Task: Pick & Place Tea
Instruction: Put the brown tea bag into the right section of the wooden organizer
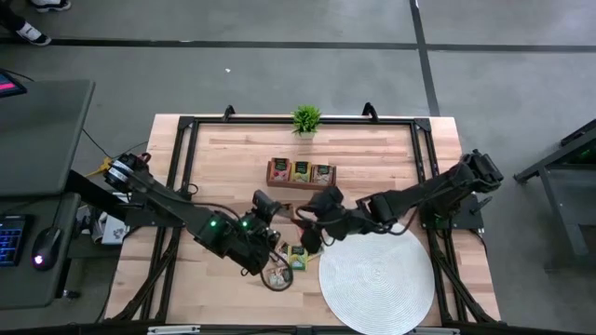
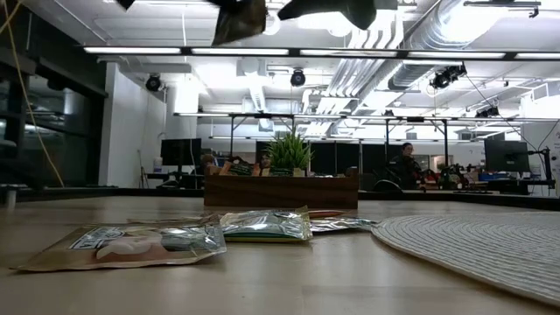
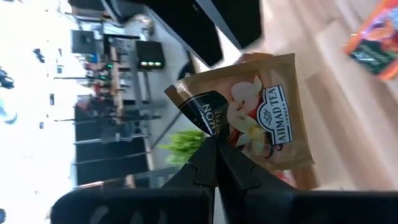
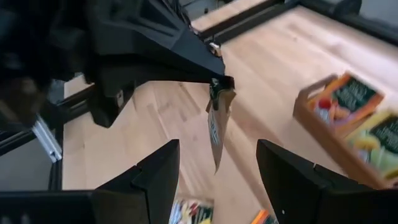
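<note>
The left gripper (image 3: 214,152) pinched a tan tea packet (image 3: 252,121) by its edge, hanging above mid-desk (image 1: 233,158). The right gripper (image 4: 217,171) stood open just beside it. Near the far edge, a wooden tray (image 1: 300,173) held upright packets.

My left arm reaches in from the table's left edge, elbow low, its wrist raised over the middle of the table. My left gripper (image 3: 214,163) has its fingers pinched tight together. My right arm stretches in from the right side, and my right gripper (image 4: 214,180) faces the left one, jaws half open.
</note>
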Controlling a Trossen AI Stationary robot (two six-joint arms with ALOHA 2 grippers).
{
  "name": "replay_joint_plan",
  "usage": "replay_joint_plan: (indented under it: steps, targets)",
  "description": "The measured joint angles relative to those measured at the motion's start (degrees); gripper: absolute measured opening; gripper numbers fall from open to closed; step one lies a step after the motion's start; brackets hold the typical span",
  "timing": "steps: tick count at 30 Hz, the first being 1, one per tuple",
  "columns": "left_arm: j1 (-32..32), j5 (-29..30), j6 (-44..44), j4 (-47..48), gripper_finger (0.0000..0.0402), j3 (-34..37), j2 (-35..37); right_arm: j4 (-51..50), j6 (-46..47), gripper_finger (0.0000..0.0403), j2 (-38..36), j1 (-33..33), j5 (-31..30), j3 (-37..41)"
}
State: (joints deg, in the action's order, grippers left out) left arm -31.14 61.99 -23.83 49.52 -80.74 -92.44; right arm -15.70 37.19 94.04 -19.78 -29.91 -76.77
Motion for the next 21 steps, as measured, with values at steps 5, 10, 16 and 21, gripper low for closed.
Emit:
replay_joint_plan:
  steps: [5,10,16,21]
  targets:
    - [0.0,2.1,-3.5,0.15,0.0,-1.78,0.0,0.92,-4.13,0.0209,-0.68,0.69,-2.24,0.02]
    - [0.0,2.1,-3.42,1.17,0.0,-1.78,0.0,1.5,-7.54,0.0209,-2.97,0.69,-2.92,0.02]
    - [0.0,2.53,-3.37,1.1,0.0,-1.78,0.0,2.86,-9.36,0.0209,-4.48,0.73,-1.19,0.02]
    - [0.0,3.15,-4.43,0.7,0.0,-1.78,0.01,3.17,-9.34,0.0209,-4.46,1.79,1.81,0.02]
